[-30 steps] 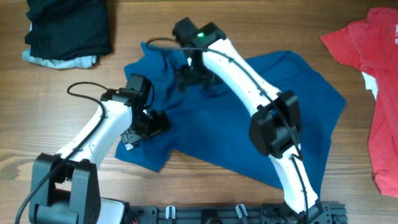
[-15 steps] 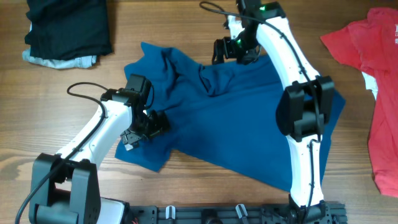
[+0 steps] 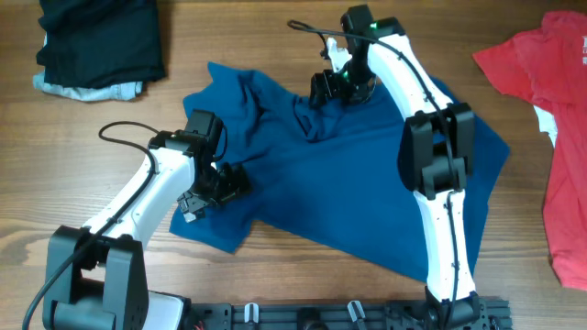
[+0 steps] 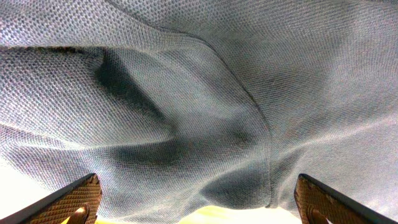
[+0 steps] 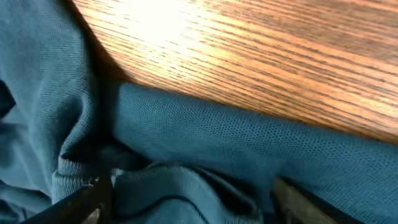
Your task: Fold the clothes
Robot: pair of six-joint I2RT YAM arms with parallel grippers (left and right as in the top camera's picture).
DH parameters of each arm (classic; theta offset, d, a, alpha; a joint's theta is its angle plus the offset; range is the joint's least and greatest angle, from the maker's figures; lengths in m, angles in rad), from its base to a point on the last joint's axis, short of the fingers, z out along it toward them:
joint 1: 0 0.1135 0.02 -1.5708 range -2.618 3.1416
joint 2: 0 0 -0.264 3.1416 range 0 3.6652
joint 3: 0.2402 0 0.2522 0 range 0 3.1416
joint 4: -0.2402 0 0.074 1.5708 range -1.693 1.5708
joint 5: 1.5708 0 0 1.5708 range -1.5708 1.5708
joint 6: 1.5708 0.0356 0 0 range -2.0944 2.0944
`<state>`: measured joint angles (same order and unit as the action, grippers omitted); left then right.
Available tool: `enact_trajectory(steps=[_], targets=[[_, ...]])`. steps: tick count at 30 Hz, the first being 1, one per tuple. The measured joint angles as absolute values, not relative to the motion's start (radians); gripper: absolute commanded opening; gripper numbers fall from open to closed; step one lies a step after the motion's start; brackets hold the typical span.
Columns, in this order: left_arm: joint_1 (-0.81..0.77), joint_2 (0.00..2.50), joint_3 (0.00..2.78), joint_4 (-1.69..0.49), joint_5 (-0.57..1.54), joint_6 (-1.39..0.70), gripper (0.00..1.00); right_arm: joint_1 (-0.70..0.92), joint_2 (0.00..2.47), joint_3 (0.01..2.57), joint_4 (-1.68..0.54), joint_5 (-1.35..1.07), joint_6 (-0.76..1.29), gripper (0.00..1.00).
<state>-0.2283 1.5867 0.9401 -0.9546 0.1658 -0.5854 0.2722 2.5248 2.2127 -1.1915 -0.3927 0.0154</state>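
The brown wood-grain surface (image 3: 275, 27) carries everything. The large deep-blue short-sleeved cloth shirt (image 3: 348, 192) lies rumpled across its middle, spreading from the near left out to the right, and that is the piece I am working on. A red cloth shirt (image 3: 550, 82) is spread at the right edge, well apart from it. A folded black garment (image 3: 101, 37) sits in the far left corner on top of a pale-blue cloth piece (image 3: 92, 90).

I judge the step to be the opening one: spreading the blue shirt flat before any fold, since it is bunched into ridges, though its near edge is laid out straight.

My right claw (image 3: 328, 90) is at the shirt's far edge, just where the cloth meets bare wood. In the wrist view its fingers (image 5: 87, 199) stand apart with a hemmed bunch of blue cloth between them, so nothing is clamped yet. My left claw (image 3: 213, 188) is low over the near-left part of the shirt, its brown-padded fingers (image 4: 68, 202) spread wide and the weave filling the view between them. It holds nothing.

Next I would need the right claw to pinch down on that far bunch, taking one layer if I can, and the left to take the near-left edge. Then the two should draw apart to pull the shirt taut. The risk is catching a double layer and dragging the whole heap.
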Motion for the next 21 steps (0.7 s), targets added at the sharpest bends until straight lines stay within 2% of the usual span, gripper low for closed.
enact_trajectory(steps=[3,6,10,16,21], targets=[[-0.228,1.587,0.94,-0.956,0.166,-0.585,1.0,0.271,2.525,2.213,-1.187,-0.393,0.012,0.44],[-0.228,1.587,0.94,-0.957,0.166,-0.585,1.0,0.271,2.525,2.213,-1.185,-0.393,0.013,0.23],[-0.228,1.587,0.94,-0.957,0.166,-0.585,1.0,0.268,2.525,2.213,-1.2,-0.393,0.026,0.04],[-0.228,1.587,0.94,-0.957,0.165,-0.585,1.0,0.268,2.432,2.209,-1.309,-0.393,0.059,0.04],[-0.228,1.587,0.94,-0.957,0.165,-0.585,1.0,0.285,2.344,2.209,-1.52,-0.393,0.067,0.05]])
